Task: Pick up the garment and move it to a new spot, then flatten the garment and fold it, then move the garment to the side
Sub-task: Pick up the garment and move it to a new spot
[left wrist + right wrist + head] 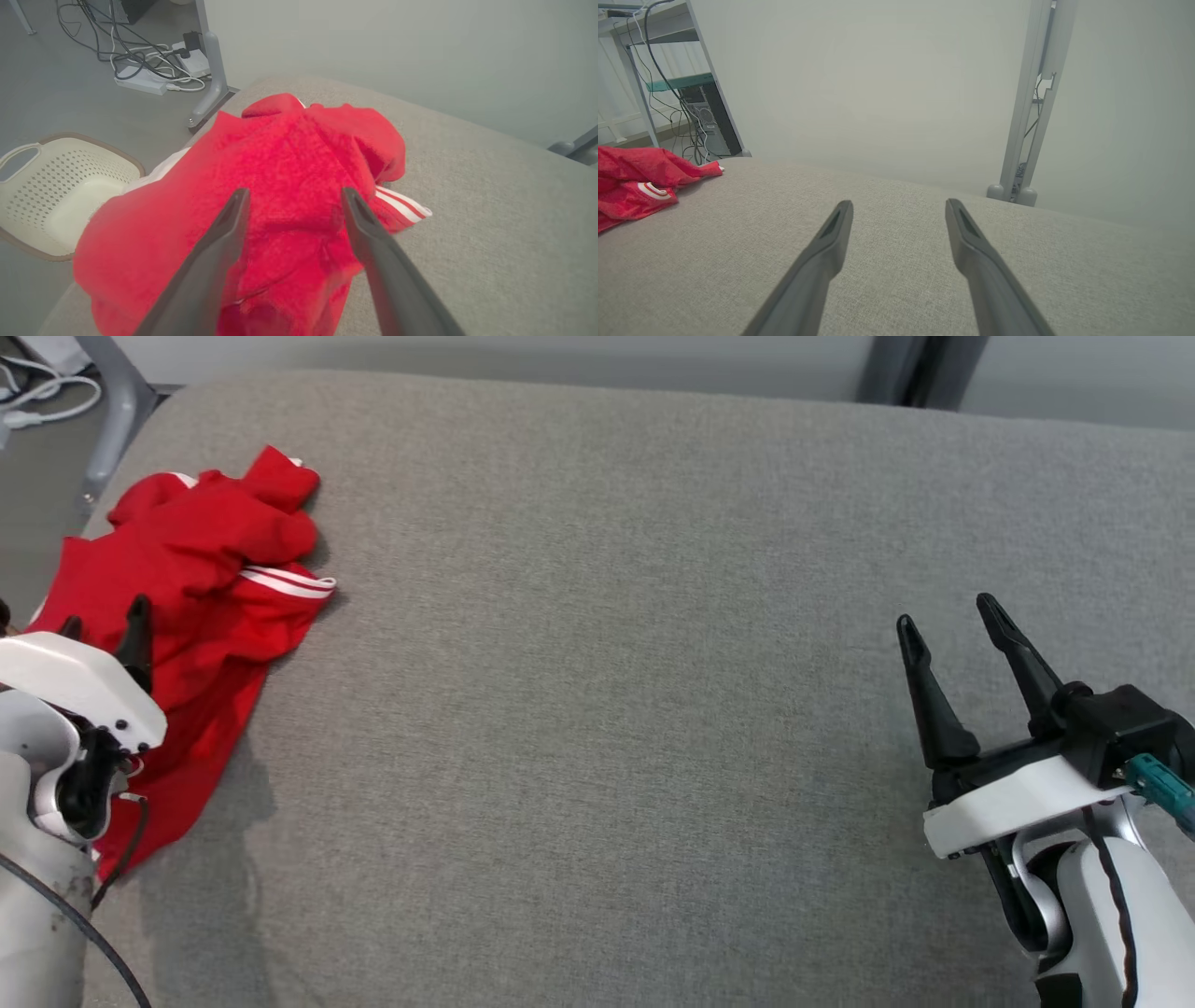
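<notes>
Head view: the pick-up is not yet done. The red garment (pixel 196 588) lies crumpled at the table's (pixel 607 709) left edge. The left claw (pixel 105 621) hangs over that edge, above the cloth, released and empty. The right claw (pixel 948 616) hovers over the table's right side, also released.

Left wrist view: the spread fingers (pixel 219 252) frame the garment's middle. The next move is probably to lower and pinch.

Right wrist view: bare table lies under the fingers.

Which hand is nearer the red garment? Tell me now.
Left. The left hand hangs open over the red garment; the right hand sits far off across the grey cushion.
</notes>
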